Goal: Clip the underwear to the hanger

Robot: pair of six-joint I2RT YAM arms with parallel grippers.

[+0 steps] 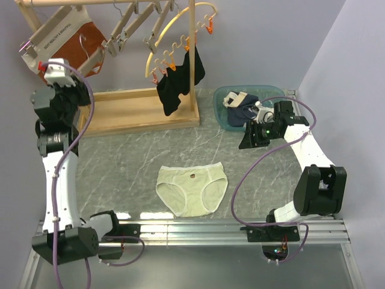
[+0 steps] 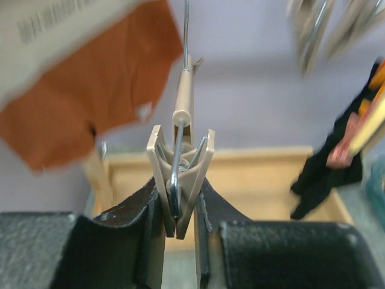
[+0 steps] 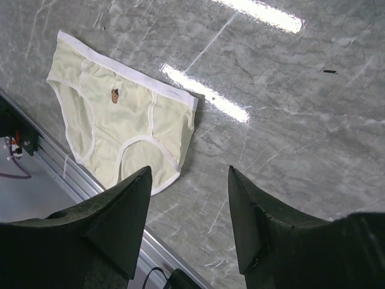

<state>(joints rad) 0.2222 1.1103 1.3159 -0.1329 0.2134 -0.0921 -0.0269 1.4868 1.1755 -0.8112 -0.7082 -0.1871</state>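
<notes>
The only writing I can find is a line of dark print along the white waistband of the rust-orange briefs hanging at the upper left. From my overhead camera the letters are too small to make out. In my left wrist camera the same band is blurred, so I cannot read a single word or number. Nothing else carries legible text.
</notes>
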